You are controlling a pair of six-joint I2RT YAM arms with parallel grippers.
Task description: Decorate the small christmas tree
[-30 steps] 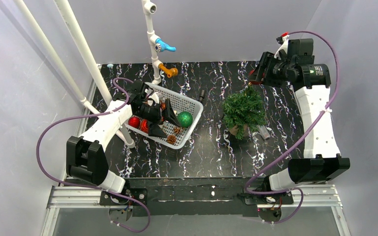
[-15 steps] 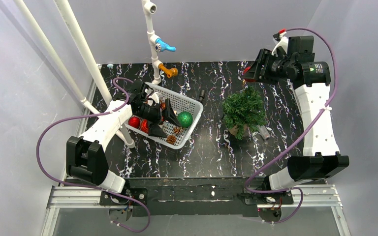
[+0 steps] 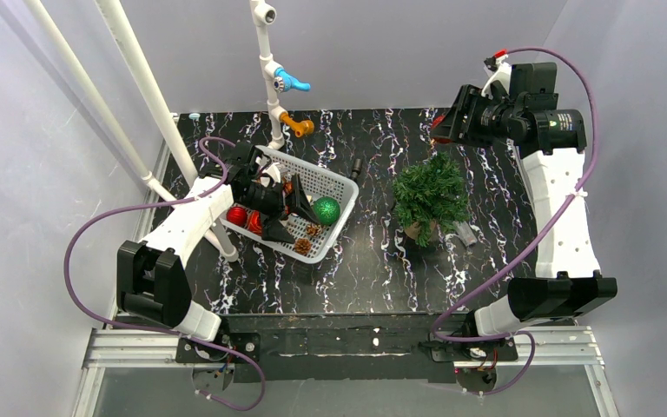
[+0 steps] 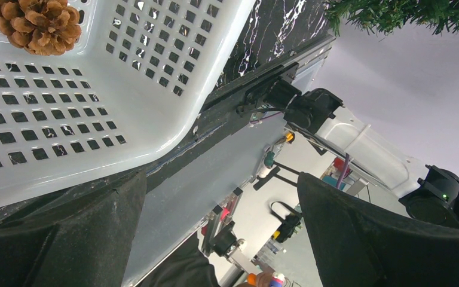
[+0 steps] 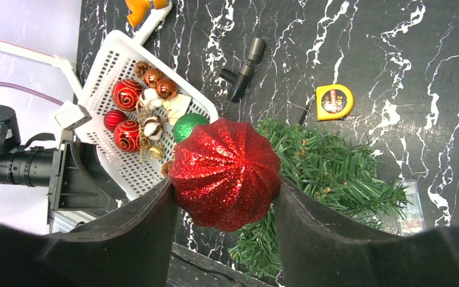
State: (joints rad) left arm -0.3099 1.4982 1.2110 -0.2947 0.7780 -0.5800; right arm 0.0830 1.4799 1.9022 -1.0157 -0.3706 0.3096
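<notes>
Bristly and dark green, that small christmas tree (image 3: 432,195). The right claw (image 5: 224,191) pinches a ribbed, glittery red ornament (image 5: 224,161); the left claw (image 4: 220,185) gapes empty by the perforated basket (image 4: 66,119).

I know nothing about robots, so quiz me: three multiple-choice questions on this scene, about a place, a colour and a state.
1. Where does the small christmas tree stand? A on the table, right of the white basket; B inside the basket; C held in the air.
2. What colour is the glitter ball in the right gripper? A gold; B green; C red.
3. How is the left gripper? A shut tight; B wide open, empty; C shut on the basket rim.
Key: 1 A, the top view shows it beside the basket; 2 C, red glitter in the right wrist view; 3 B, its fingers stand apart, nothing between.
</notes>
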